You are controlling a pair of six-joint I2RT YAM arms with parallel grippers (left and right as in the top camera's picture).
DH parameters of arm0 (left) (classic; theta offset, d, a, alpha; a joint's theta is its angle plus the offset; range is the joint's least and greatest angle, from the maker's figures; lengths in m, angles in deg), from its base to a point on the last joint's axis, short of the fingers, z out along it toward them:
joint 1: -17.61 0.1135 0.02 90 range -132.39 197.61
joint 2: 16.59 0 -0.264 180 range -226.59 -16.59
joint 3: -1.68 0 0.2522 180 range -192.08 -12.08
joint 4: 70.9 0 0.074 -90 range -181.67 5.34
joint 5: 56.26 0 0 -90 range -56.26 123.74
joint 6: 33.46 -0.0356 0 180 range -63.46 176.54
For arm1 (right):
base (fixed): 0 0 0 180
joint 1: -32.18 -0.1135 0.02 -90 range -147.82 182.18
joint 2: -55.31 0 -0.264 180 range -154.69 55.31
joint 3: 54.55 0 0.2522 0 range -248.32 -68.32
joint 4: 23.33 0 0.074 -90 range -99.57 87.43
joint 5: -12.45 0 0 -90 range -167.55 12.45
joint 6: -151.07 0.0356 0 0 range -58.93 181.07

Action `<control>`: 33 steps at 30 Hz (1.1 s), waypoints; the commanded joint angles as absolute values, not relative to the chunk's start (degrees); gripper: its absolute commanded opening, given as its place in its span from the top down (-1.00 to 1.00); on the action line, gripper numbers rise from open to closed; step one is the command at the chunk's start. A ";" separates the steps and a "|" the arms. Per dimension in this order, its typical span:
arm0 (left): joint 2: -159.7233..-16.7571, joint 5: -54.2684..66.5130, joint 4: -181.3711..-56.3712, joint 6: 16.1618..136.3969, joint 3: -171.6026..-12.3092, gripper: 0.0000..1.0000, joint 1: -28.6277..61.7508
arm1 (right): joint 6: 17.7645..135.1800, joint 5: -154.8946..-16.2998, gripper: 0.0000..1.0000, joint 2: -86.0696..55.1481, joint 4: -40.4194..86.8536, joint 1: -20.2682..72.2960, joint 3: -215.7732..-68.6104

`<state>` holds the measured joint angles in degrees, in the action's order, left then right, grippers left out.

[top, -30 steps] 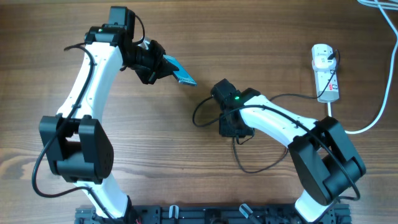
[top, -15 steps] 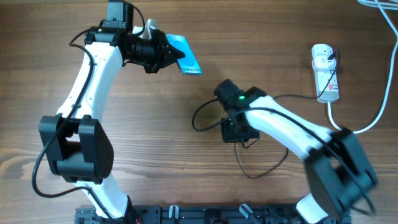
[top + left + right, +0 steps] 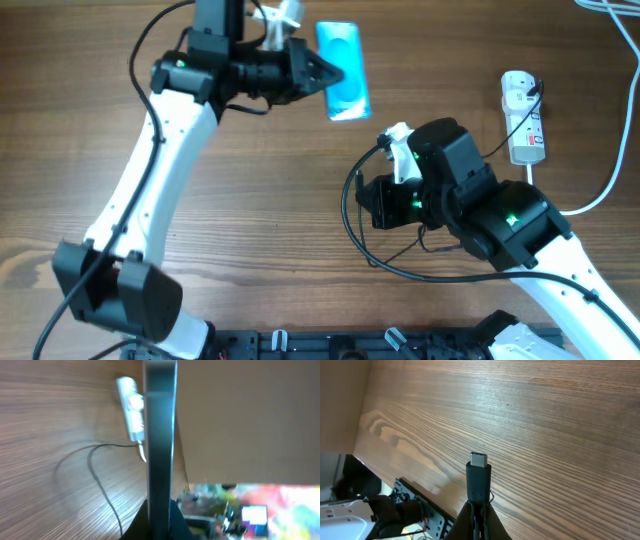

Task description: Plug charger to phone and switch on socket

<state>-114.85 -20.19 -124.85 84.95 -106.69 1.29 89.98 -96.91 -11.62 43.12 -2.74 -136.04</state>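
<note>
My left gripper (image 3: pixel 322 72) is shut on one long edge of the phone (image 3: pixel 343 70) and holds it in the air at the back middle, its cyan screen facing the overhead camera. The left wrist view shows the phone edge-on (image 3: pixel 160 435) between the jaws (image 3: pixel 159 522). My right gripper (image 3: pixel 374 204) is raised above the table centre, shut on the charger's connector (image 3: pixel 479 477), whose metal tip points away from the jaws (image 3: pixel 479 512). The thin black cable (image 3: pixel 352 235) loops beneath it. The white socket (image 3: pixel 522 118) lies at the right, with a small black plug (image 3: pixel 536 92) on it.
A white cord (image 3: pixel 612 175) runs from the socket round the table's right edge to the back corner. The socket (image 3: pixel 132 407) and black cable (image 3: pixel 100 480) also show in the left wrist view. The robot bases' rail (image 3: pixel 330 345) lines the front edge.
My left arm has lifted the phone and carried it right, turning its screen upward. My right arm has risen from the table with the connector and shifted slightly toward the back.
</note>
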 commanded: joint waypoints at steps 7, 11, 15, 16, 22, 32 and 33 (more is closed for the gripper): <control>-109.17 -15.45 -123.28 82.69 -107.34 0.92 -2.84 | 91.01 -94.66 0.92 -11.45 42.90 -2.67 -136.91; -109.17 -15.47 -124.13 79.87 -107.34 0.92 -3.58 | 89.50 -93.41 0.91 -10.42 42.51 -2.67 -137.42; -109.17 -15.49 -124.52 79.46 -107.34 0.92 -4.83 | 89.54 -92.86 0.91 -10.31 40.80 -2.67 -137.88; -109.17 -15.49 -124.54 79.48 -107.34 0.92 -5.20 | 89.52 -92.17 0.91 -10.36 40.60 -2.67 -137.88; -109.17 -15.21 -125.35 79.85 -107.34 0.92 -6.14 | 89.61 -87.62 0.91 -10.29 40.60 -2.67 -137.98; -109.17 -12.65 -126.07 78.13 -107.34 0.92 -6.14 | 88.01 -86.09 0.91 -10.29 40.60 -2.67 -139.27; -109.17 -12.65 -126.09 77.60 -107.34 0.92 -6.14 | 88.17 -86.74 0.91 -10.29 40.58 -2.67 -139.56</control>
